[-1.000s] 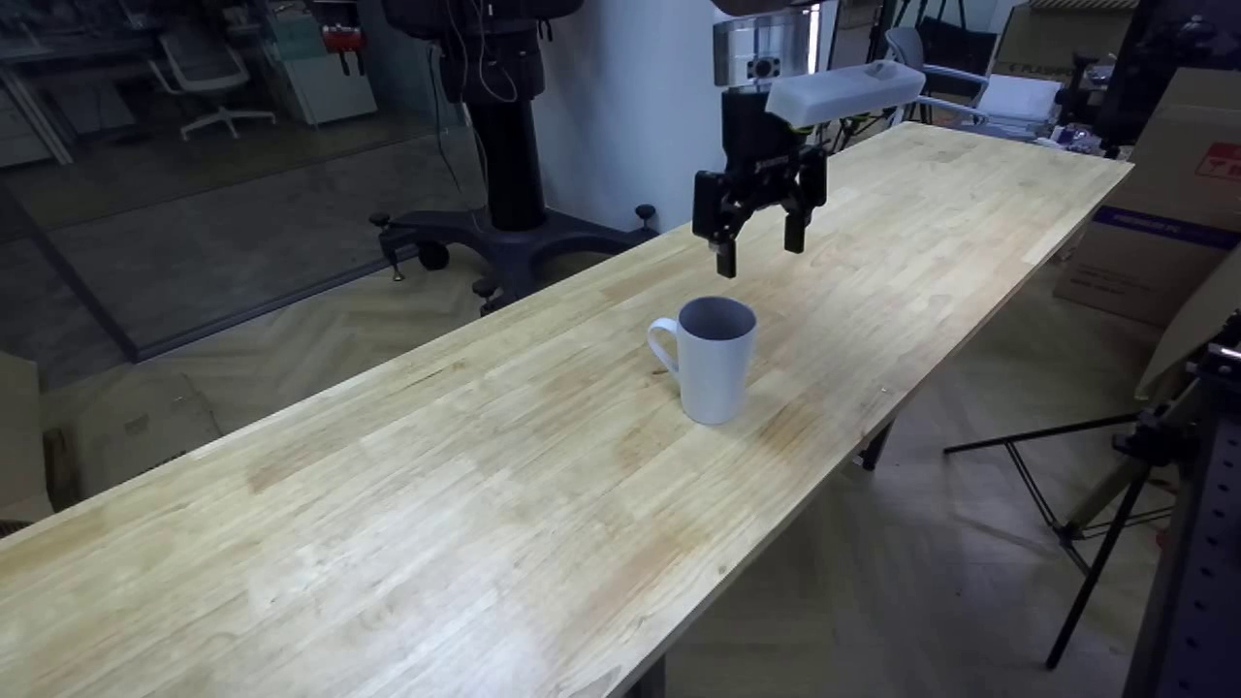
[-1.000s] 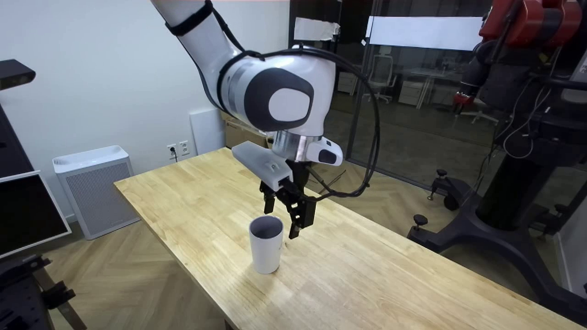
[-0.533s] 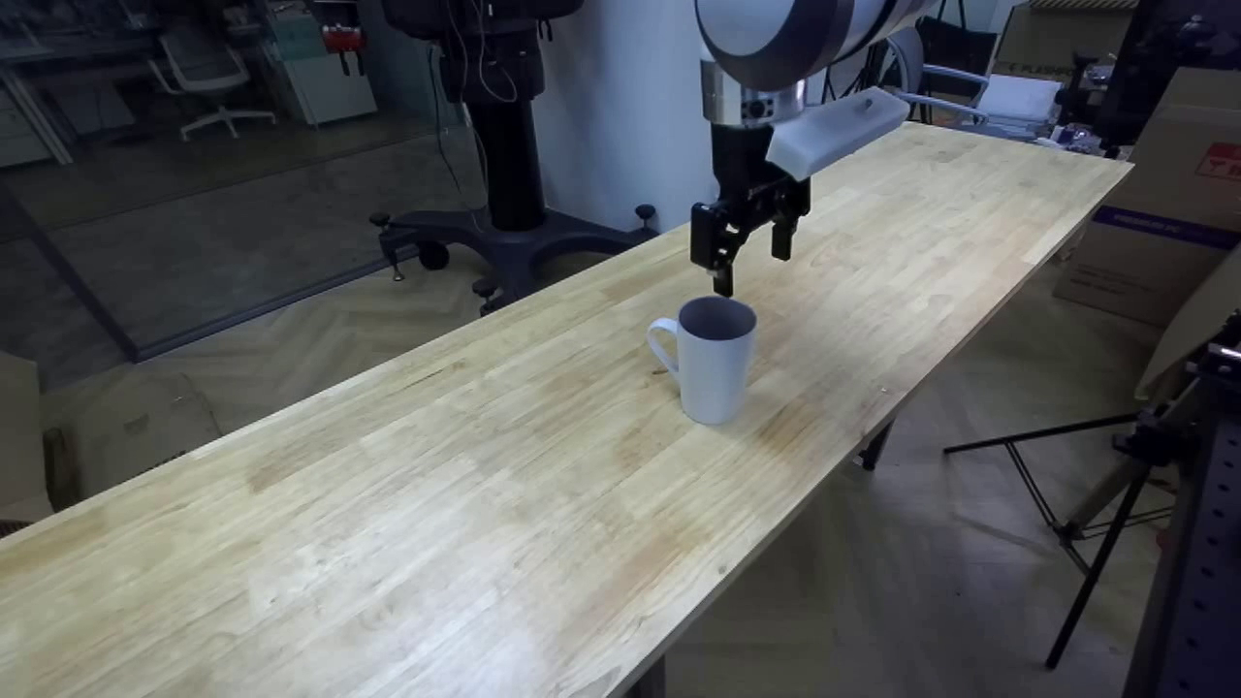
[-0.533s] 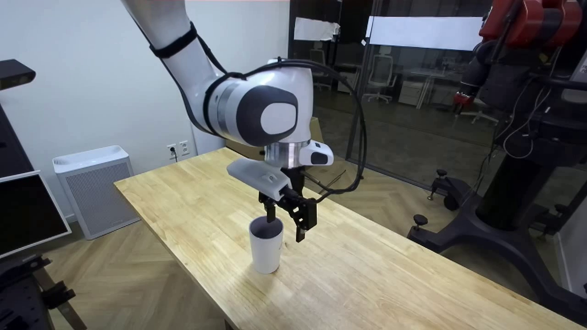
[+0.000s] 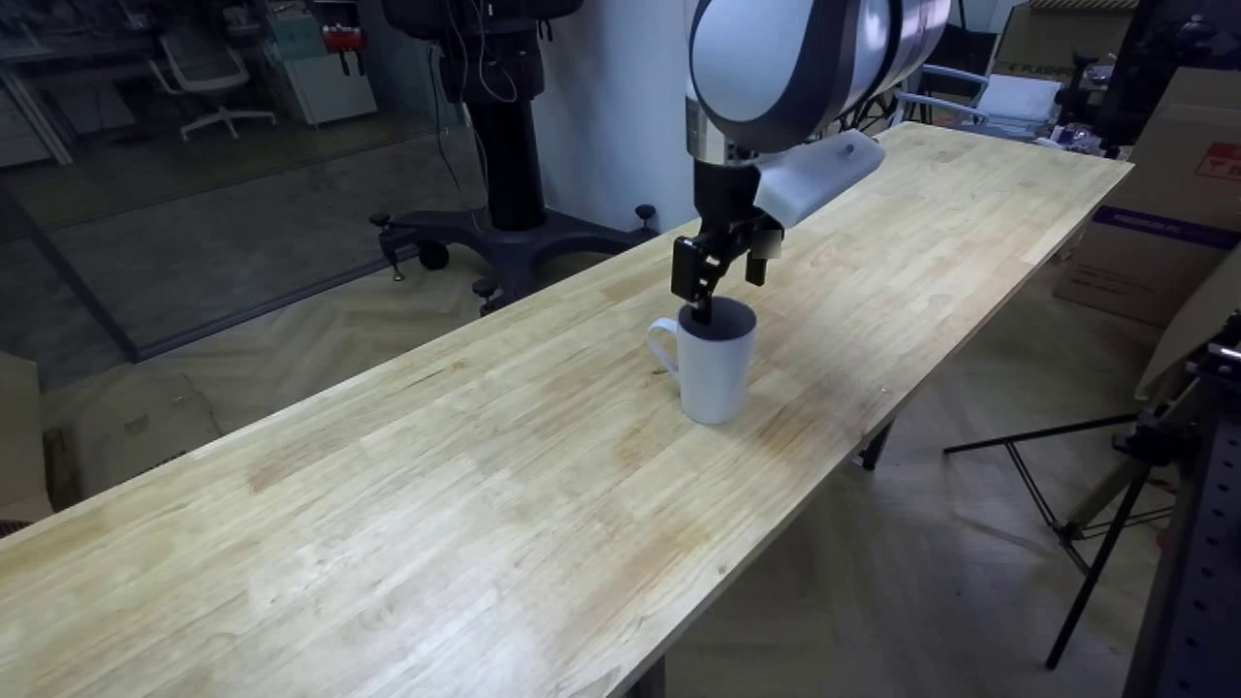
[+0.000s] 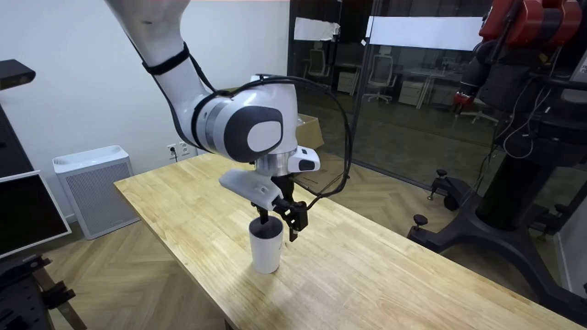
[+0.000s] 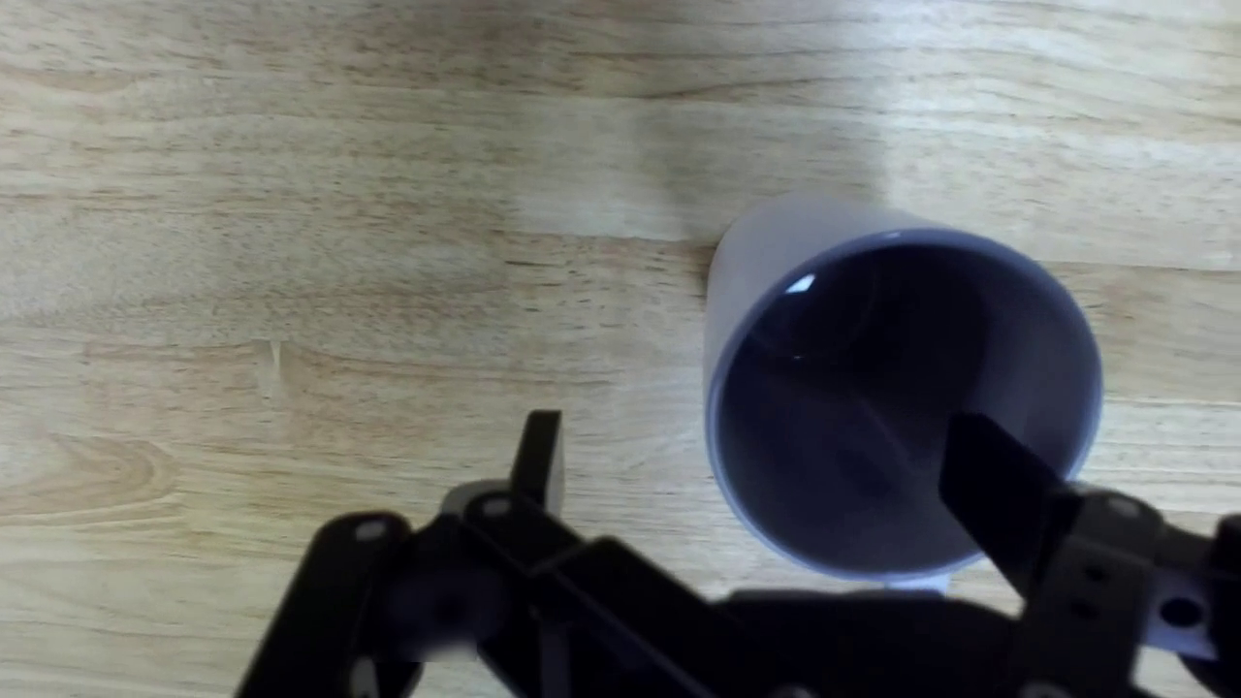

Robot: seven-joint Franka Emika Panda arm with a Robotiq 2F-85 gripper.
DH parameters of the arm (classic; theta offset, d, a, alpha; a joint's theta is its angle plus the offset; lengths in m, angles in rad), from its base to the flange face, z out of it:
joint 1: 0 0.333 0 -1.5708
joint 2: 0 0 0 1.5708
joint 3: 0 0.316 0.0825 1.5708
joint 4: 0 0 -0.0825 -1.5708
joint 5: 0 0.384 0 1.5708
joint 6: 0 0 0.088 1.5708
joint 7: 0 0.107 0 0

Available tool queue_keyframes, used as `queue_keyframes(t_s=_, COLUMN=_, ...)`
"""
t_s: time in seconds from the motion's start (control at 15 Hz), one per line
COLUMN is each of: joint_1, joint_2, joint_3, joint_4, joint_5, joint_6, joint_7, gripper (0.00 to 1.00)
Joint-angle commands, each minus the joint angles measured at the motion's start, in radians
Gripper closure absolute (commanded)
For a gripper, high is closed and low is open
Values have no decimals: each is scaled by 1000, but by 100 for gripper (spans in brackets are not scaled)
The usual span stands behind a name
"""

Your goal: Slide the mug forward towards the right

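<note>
The white mug (image 5: 715, 378) stands upright on the wooden table, its dark bluish-grey interior facing up. It also shows in an exterior view (image 6: 266, 252) and in the wrist view (image 7: 873, 407). Its handle (image 5: 663, 344) points left in an exterior view; the gripper mostly covers it in the wrist view. My gripper (image 5: 729, 296) is open at the mug's rim, pointing down. In the wrist view the gripper (image 7: 756, 422) has one finger over the mug's opening and one outside over the table. I cannot tell whether that fingertip is below the rim. Nothing is held.
The long table (image 5: 436, 504) has one edge close to the mug. A dark wheeled robot base (image 6: 495, 220) stands beside the table's opposite side. A tripod (image 5: 1096, 523) stands on the floor off the near edge. A white air purifier (image 6: 98, 188) stands by the wall.
My gripper has come down from above and behind the mug to its rim, so one finger now overlaps the opening. The gripper has stayed open. The mug has not moved.
</note>
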Motion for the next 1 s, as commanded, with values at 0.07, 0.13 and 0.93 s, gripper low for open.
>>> queue_keyframes(t_s=0.07, joint_1=-59, joint_2=9, joint_3=70, joint_4=-20, joint_5=43, joint_6=49, joint_7=-91, gripper=33)
queue_keyframes(t_s=0.13, joint_1=-71, joint_2=9, joint_3=85, joint_4=-24, joint_5=52, joint_6=55, joint_7=-110, gripper=40)
queue_keyframes(t_s=0.93, joint_1=-212, joint_2=-10, joint_3=220, joint_4=-59, joint_5=179, joint_6=22, joint_7=-315, gripper=98)
